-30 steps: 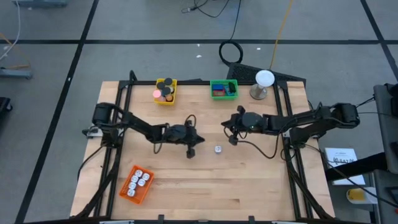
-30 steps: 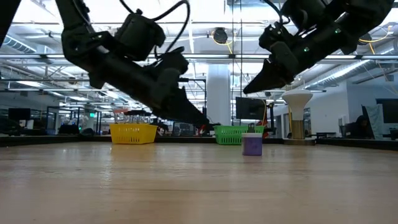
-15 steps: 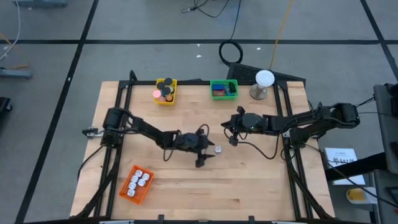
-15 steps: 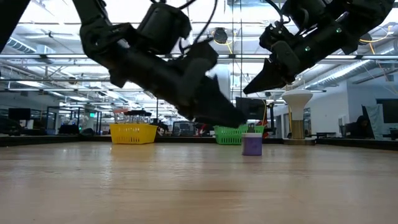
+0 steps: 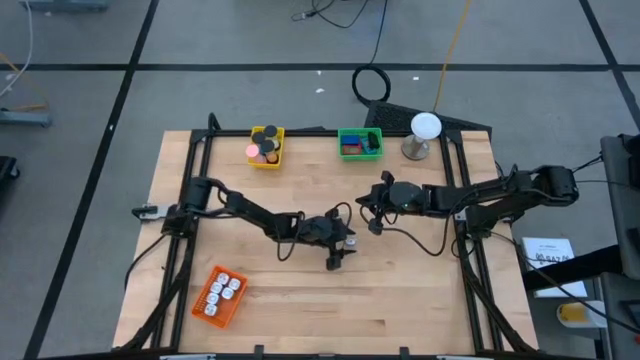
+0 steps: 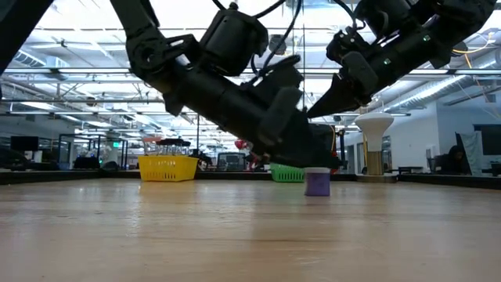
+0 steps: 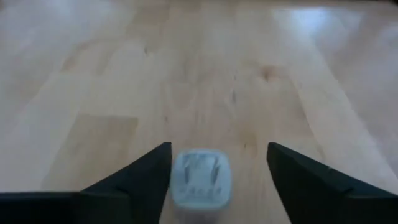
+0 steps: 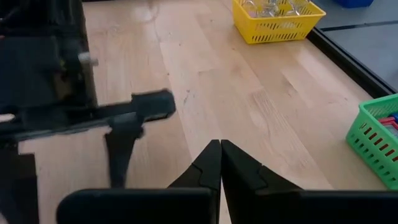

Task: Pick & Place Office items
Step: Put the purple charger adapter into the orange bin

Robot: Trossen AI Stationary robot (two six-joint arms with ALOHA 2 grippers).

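Note:
A small piece with a white top and purple body [image 6: 317,182] stands upright on the wooden table [image 5: 400,290], near its middle. My left gripper [image 5: 346,246] is open, low over the table. Its two fingers stand on either side of the piece [image 7: 201,177], which sits close to one finger [image 7: 146,171] with a wide gap to the other. My right gripper [image 8: 221,163] is shut and holds nothing. It hangs above the table [image 5: 374,222], to the right of the piece and toward the far side.
A yellow basket [image 5: 266,146] and a green basket [image 5: 359,143] with small items stand at the far edge. Beside them is a white ball on a grey stand [image 5: 424,133]. An orange basket [image 5: 220,295] lies near the front left. Black frame rails run along both table sides.
My left gripper has travelled toward the table's right edge, low over the wood, up to the small white-topped piece. It has opened on the way, and its fingers now stand on either side of the piece. The piece has stayed where it was.

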